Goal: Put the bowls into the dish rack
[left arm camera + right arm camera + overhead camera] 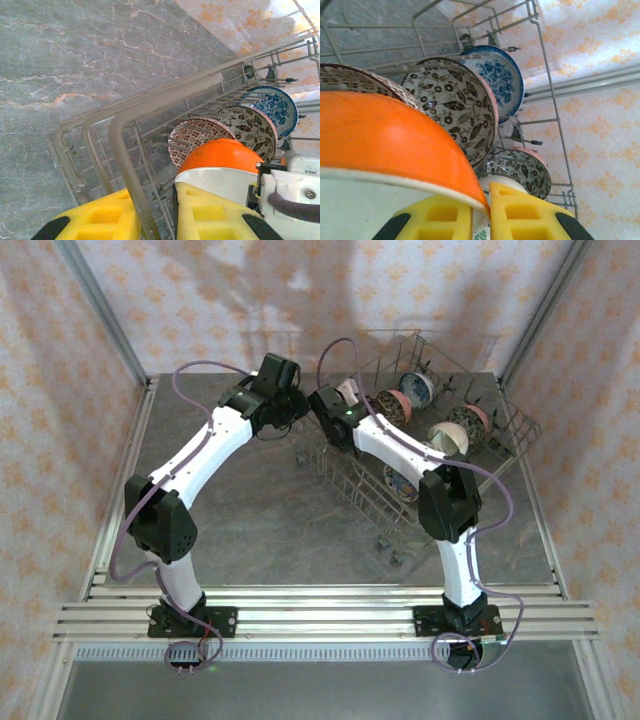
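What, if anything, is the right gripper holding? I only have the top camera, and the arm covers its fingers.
Observer: The right gripper is pinching the rim of an orange bowl, orange outside and white inside.
Operator: And what is the left one doing at the corner?
Observer: The left gripper is closed on the rim wire of the dish rack, one yellow finger on each side of it.
Operator: What stands next to that bowl?
Observer: A brown patterned bowl stands on edge right beside it, then a leaf-patterned bowl, then a blue floral bowl.
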You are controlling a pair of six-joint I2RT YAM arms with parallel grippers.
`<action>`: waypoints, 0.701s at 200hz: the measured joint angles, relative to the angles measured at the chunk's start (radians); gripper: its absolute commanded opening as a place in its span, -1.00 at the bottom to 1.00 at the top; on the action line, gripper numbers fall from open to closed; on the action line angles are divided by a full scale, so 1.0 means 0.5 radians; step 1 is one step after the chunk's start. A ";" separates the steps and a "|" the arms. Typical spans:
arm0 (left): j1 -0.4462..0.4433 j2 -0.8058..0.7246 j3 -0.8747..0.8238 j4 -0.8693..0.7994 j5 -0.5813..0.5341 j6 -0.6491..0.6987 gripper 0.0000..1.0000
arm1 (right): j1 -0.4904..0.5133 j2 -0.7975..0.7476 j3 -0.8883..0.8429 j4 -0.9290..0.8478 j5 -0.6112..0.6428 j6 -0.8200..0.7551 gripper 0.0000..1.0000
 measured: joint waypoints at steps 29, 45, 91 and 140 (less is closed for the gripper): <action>0.006 0.000 0.003 -0.005 0.019 0.001 -0.57 | 0.009 0.033 0.076 -0.180 0.132 0.207 -0.75; 0.008 0.000 0.003 -0.005 0.030 0.002 -0.57 | 0.009 0.039 0.103 -0.247 0.194 0.304 -0.74; 0.010 0.000 0.003 -0.011 0.037 0.001 -0.57 | -0.002 0.097 0.223 -0.483 0.300 0.565 -0.74; 0.013 -0.001 0.003 -0.013 0.038 0.001 -0.57 | -0.012 0.185 0.378 -0.678 0.321 0.752 -0.73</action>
